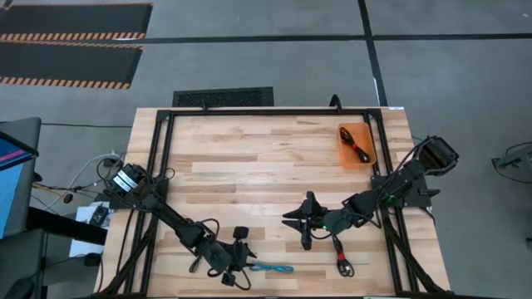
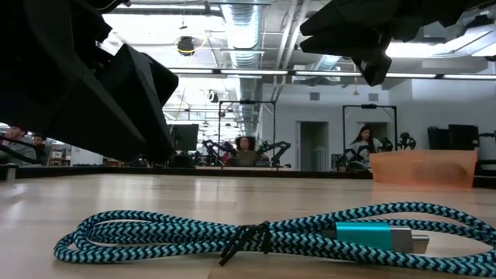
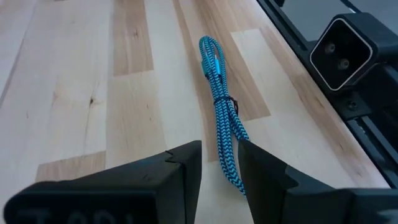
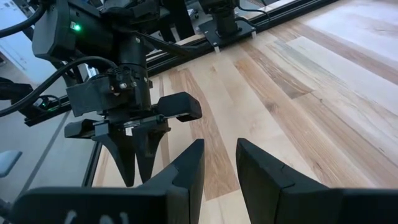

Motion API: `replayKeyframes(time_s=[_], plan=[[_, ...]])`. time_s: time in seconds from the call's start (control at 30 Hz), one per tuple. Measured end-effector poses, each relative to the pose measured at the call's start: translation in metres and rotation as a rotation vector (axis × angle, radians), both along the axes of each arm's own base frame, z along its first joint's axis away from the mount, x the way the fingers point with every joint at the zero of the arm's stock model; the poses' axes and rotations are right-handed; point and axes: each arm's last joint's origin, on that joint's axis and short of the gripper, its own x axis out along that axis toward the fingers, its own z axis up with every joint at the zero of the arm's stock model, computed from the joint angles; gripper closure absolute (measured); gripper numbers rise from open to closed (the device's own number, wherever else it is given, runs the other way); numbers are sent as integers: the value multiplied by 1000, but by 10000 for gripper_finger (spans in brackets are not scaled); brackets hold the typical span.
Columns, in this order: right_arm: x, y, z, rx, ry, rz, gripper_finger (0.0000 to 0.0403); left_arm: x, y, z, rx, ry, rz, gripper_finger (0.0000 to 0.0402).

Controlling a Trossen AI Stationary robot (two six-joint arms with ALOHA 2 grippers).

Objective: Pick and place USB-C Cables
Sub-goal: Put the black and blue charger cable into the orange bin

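On the wooden surface (image 1: 274,166), the orange tray (image 1: 355,147) near the far right corner holds a black-and-red cable (image 1: 358,143). The left hand (image 1: 229,264), fingers narrowly parted and empty, sits by the near edge just beside the teal cable (image 1: 273,268). The right hand (image 1: 301,223), likewise narrow and empty, hovers mid-surface, another dark cable (image 1: 342,262) lying nearby.

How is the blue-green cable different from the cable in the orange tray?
The teal cable lies on bare wood at the table's near edge, beside the left gripper; the black-and-red cable sits in the orange tray at the far corner. Both are bundled up.
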Motion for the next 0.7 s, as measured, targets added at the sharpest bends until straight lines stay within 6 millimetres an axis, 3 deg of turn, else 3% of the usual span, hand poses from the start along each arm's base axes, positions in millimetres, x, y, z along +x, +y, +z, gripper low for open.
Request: replayKeyframes(time_s=[0.47,0.7], plan=[[0,0,0,-1,2,1,285,0,0,0,9,-7,6,308],[-1,1,-1,0,5,6,285,5,-3,-25,4,15,-32,308]])
